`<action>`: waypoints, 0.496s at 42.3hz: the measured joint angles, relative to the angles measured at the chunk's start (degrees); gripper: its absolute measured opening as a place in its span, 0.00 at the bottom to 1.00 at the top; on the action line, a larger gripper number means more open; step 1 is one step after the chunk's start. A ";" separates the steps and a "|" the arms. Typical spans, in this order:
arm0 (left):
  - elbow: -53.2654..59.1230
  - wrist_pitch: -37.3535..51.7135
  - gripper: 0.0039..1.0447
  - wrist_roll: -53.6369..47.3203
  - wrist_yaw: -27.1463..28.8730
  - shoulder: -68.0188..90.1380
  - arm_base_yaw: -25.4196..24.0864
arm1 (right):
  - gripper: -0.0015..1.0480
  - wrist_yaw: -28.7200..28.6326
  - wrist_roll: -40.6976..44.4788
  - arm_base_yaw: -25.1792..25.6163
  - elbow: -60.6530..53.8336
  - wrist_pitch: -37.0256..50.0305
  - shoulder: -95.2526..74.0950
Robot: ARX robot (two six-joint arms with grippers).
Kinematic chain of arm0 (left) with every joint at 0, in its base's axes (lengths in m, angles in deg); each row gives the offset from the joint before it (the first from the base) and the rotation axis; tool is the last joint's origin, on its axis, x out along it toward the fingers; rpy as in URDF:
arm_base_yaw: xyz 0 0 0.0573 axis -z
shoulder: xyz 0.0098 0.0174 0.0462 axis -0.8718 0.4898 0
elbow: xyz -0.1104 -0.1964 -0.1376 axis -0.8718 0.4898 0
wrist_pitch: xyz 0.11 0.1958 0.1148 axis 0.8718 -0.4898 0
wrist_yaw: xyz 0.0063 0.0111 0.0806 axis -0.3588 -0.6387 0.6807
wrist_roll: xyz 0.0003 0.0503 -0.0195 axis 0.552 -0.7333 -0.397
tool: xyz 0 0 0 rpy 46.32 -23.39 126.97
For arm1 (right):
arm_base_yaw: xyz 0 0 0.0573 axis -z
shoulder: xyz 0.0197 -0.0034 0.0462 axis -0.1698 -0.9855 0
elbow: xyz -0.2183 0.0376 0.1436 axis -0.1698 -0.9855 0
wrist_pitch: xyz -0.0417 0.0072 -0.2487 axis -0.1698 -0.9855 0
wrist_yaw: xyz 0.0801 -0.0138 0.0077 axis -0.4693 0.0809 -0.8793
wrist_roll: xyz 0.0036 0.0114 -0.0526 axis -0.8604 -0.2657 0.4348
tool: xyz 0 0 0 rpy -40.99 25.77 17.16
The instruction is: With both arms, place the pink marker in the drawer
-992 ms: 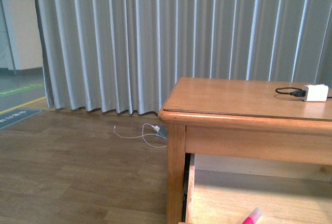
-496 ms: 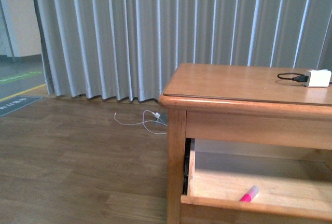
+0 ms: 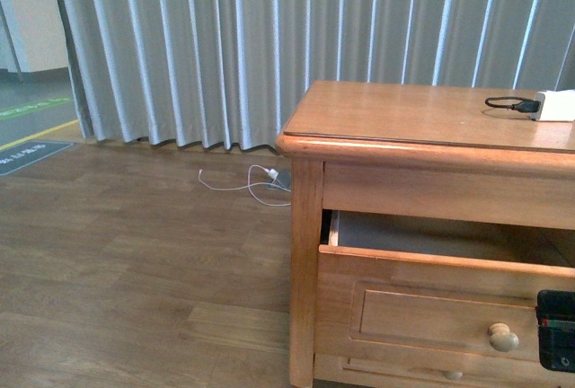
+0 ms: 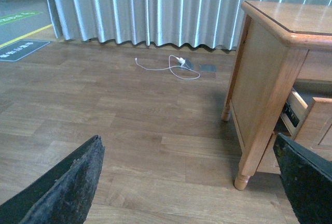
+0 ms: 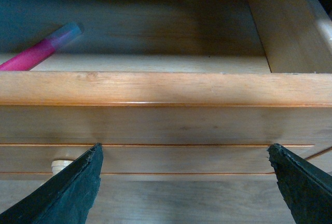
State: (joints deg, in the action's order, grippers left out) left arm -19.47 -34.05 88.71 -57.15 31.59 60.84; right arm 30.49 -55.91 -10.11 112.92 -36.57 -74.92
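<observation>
Two arms are working here, though only a black corner of the right gripper [image 3: 555, 330] is showing in the front view, low at the right edge, just beside the knob [image 3: 503, 338] on the drawer [image 3: 431, 303] front. That drawer is standing part open under the table [image 3: 422, 114] top, with a dark gap showing above its front panel. On the tabletop near the far right edge, a white charger [image 3: 557, 105] is lying with its black cable [image 3: 508, 102] looping away to the left.

From the right wrist view, the right gripper [image 5: 187, 182] is hovering just outside the drawer front, its two black fingers [image 5: 72, 190] standing wide apart with nothing between them. Beyond the drawer's top edge, the marker [image 5: 39, 50] is lying on the pale drawer floor, slanted, its pink body catching light and its clear-looking end sitting in shadow. A bit of the knob [image 5: 62, 165] is peeking out beside one finger.

From the left wrist view, the left gripper [image 4: 187, 182] is hanging over the wooden floor [image 4: 119, 125] beside the table, well apart from it, fingers [image 4: 67, 187] spread wide and gripping nothing. The drawer's side [image 4: 306, 117] is jutting out past the table leg [image 4: 259, 130]. Farther back, a white cord [image 4: 171, 67] is lying on the floor before the grey curtain [image 4: 155, 6].
</observation>
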 joint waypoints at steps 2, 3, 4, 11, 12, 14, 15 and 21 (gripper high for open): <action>0.00 0.00 0.94 0.00 0.00 0.00 0.00 | 0.92 0.55 0.00 -0.02 1.29 1.11 -1.53; 0.00 0.00 0.94 0.00 0.00 0.00 0.00 | 0.92 0.85 0.00 -0.02 2.12 1.86 -2.54; 0.02 0.00 0.94 0.00 0.00 0.02 0.00 | 0.92 1.01 0.00 -0.02 2.56 2.23 -3.06; 0.02 0.00 0.94 0.00 0.00 0.02 0.00 | 0.92 2.16 -0.02 -0.02 5.95 4.61 -6.62; 0.00 0.00 0.94 0.00 0.00 0.02 0.00 | 0.92 2.36 -0.02 -0.02 6.56 4.94 -7.28; 0.00 0.00 0.94 0.00 0.00 0.00 0.00 | 0.92 2.58 -0.17 0.00 7.37 5.51 -8.17; 0.00 0.00 0.94 0.00 0.00 0.02 0.00 | 0.92 2.69 -0.39 0.00 7.96 5.75 -8.79; 0.00 0.00 0.94 0.00 0.00 0.00 0.00 | 0.92 3.37 -1.51 0.17 10.32 6.60 -10.93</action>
State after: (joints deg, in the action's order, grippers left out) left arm -19.47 -34.05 88.71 -57.15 31.59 60.84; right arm 33.85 -57.42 -9.94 123.24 -29.97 -85.84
